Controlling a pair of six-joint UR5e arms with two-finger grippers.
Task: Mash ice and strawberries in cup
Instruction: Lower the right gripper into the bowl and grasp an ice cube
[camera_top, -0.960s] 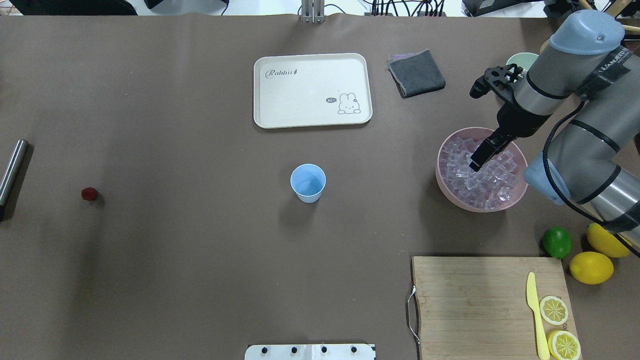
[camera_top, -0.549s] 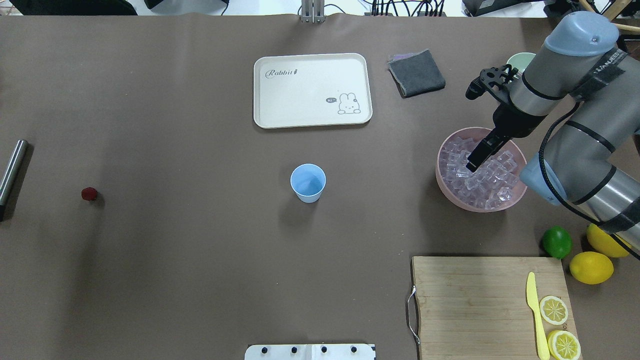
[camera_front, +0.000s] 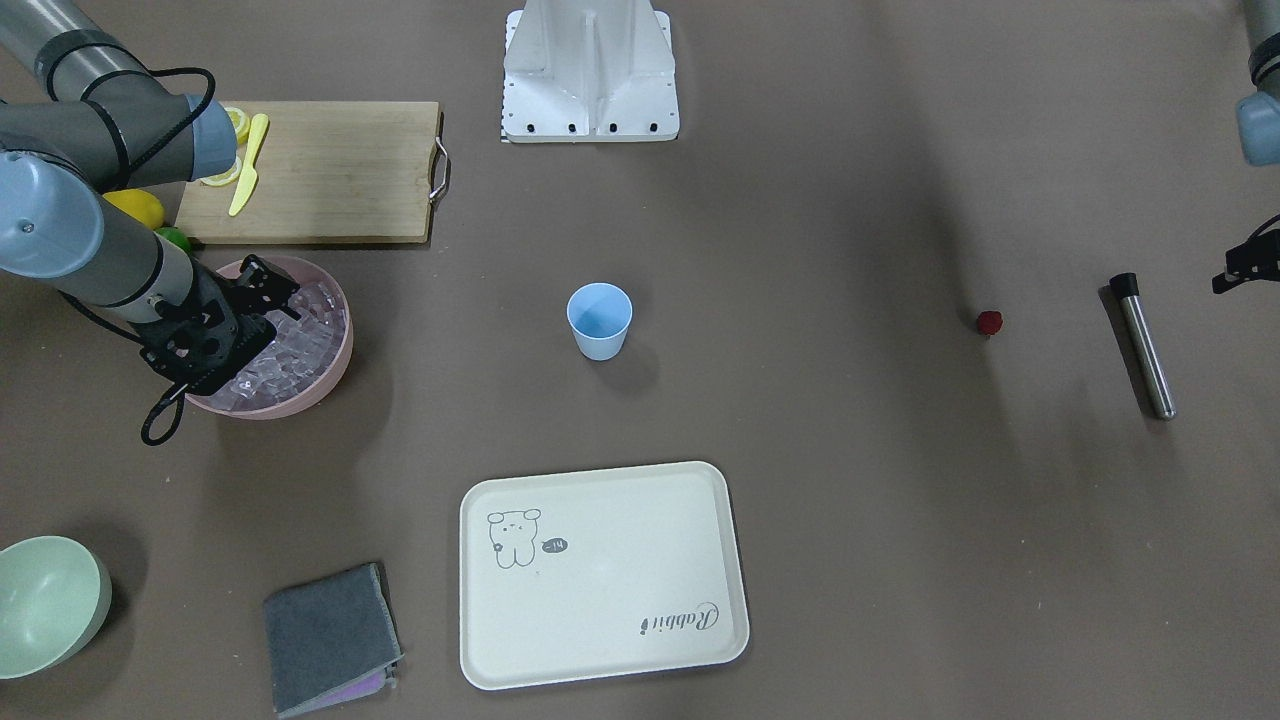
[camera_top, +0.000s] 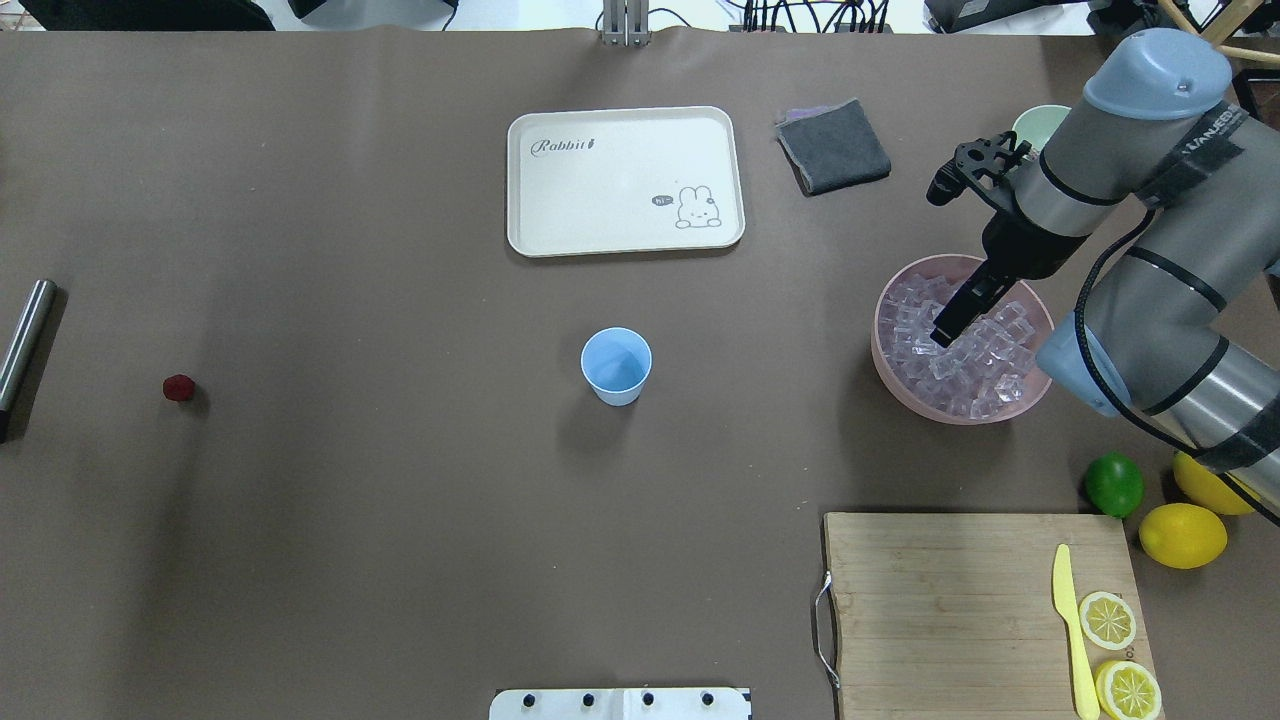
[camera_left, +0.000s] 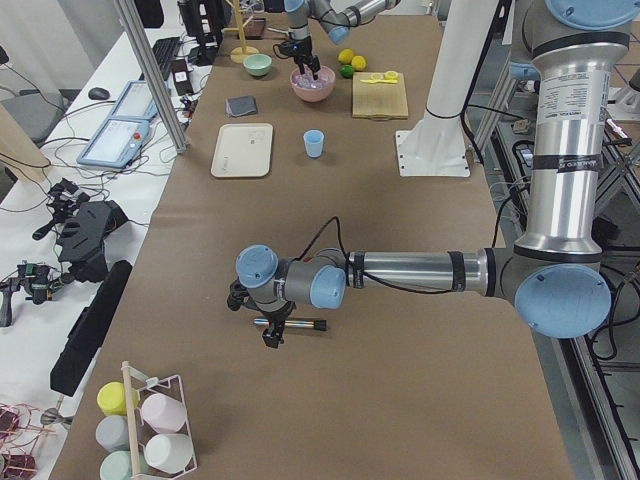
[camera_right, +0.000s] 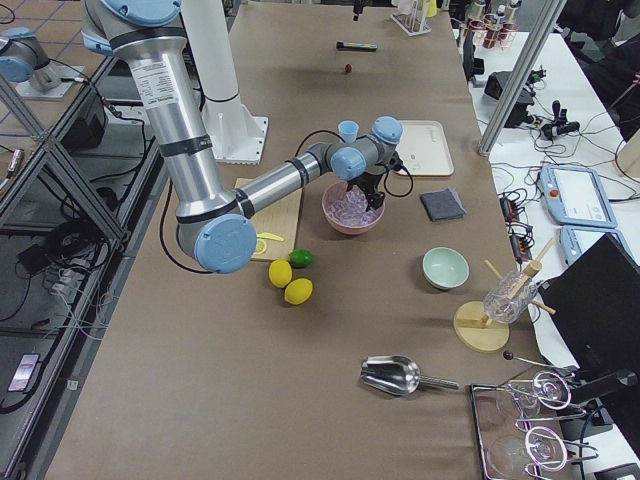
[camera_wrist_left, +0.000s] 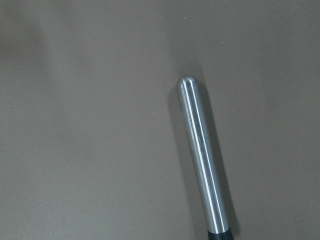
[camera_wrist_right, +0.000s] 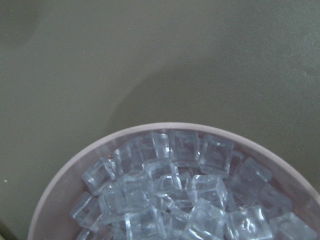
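The right gripper (camera_top: 940, 336) is reaching down into a round pink plastic bowl (camera_top: 940, 412). Its dark fingertips are sitting among, or just over, a heap of small clear glassy ice cubes (camera_top: 985, 375). From every angle on offer the two fingers are lining up as one dark bar, so I cannot tell how wide the jaws are standing or whether a cube is caught between them. The small light-blue tapered plastic cup (camera_top: 616, 365) is standing upright, well apart from those jaws, out toward the table's middle. The left gripper (camera_left: 272, 336) is hanging low over a brushed-steel rod with a black end (camera_top: 27, 330), which is lying flat beneath or just beside its jaws; their opening cannot be told either. The tiny dark red strawberry (camera_top: 179, 387) is lying on the brown table cover (camera_top: 400, 500) near those jaws, past the rod on the cup's side.
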